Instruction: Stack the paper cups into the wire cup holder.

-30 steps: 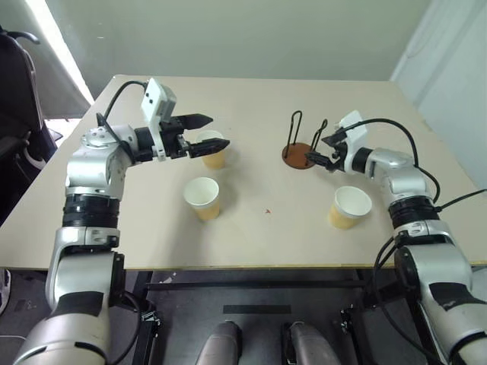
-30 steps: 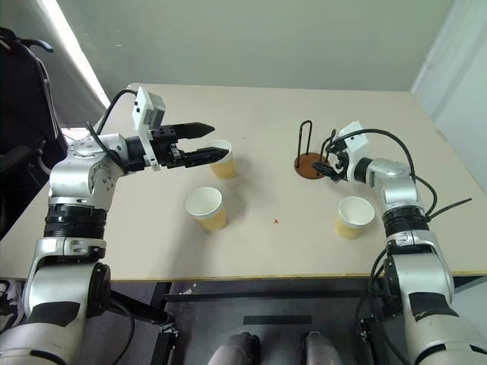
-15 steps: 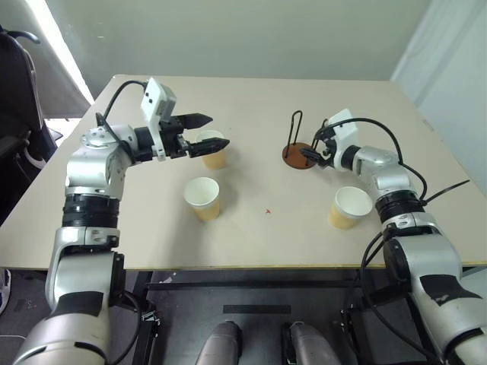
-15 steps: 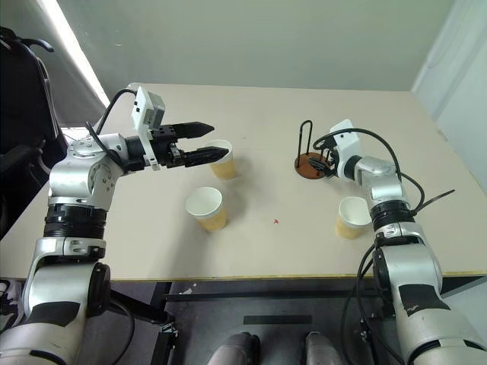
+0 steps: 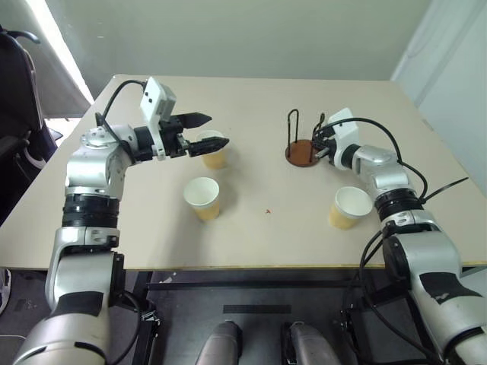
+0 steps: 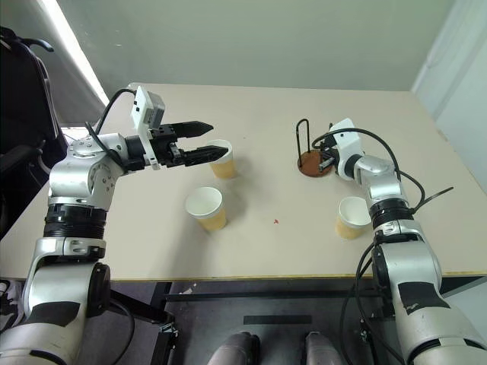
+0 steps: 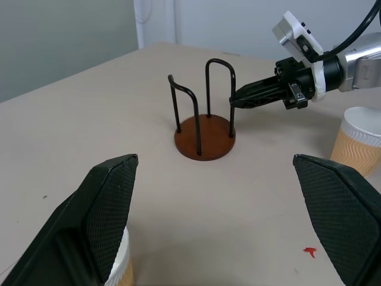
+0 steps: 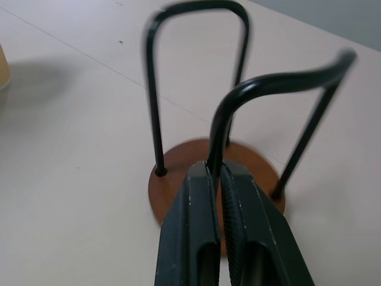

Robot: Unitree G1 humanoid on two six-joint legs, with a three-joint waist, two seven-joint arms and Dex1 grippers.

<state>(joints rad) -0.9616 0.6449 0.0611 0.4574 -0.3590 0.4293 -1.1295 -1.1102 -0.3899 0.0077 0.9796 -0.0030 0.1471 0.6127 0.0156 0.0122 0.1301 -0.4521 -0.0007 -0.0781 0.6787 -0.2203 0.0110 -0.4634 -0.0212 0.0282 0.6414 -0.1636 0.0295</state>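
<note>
The wire cup holder (image 5: 302, 150) stands on the table at the right, brown disc base with two black wire loops. My right gripper (image 8: 217, 170) is shut on the near wire loop (image 8: 262, 83), its fingers pinching one upright leg high up near the top bend. Three paper cups stand upright: one at the far left (image 5: 214, 150), one nearer the middle (image 5: 202, 198), one at the right (image 5: 349, 207) beside my right forearm. My left gripper (image 5: 206, 131) is open and level, its fingertips over the far left cup's rim, with nothing held between them.
The beige table (image 5: 266, 99) has bare room at the back and in the middle. A small red mark (image 5: 267, 212) lies near the centre. A dark chair (image 5: 15, 91) stands off the table's left side.
My right gripper has moved in to the cup holder and shut on its near wire loop. The left arm and the cups have not moved.
</note>
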